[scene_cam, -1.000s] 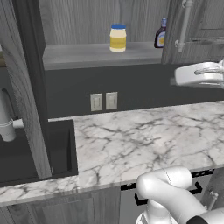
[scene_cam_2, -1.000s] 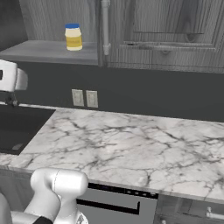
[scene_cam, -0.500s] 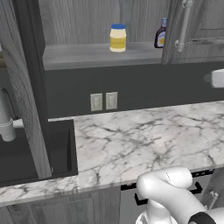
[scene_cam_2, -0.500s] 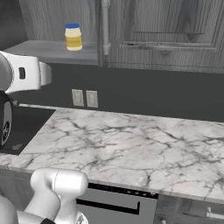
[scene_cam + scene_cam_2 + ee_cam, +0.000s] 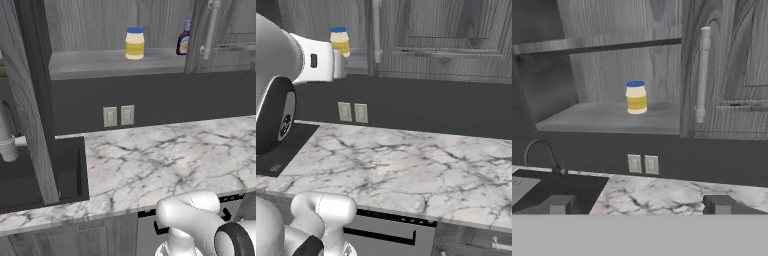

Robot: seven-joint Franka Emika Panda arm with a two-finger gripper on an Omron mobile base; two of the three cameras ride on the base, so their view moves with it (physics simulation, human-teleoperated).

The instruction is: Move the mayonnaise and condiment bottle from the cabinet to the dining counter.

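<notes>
one mayonnaise (image 5: 134, 43) jar stands upright on the cabinet (image 5: 115, 64) shelf, upper centre of the left base view, with one condiment bottle (image 5: 183, 39) well apart to its right, partly hidden by the door (image 5: 200, 30) edge and its handle (image 5: 701, 75). below sit two wall outlets (image 5: 119, 115), a marble surface (image 5: 165, 160) and a dark sink (image 5: 30, 172) with a faucet (image 5: 543, 152). the fingers (image 5: 639, 204) are spread wide, holding nothing, low in the hand view.
</notes>
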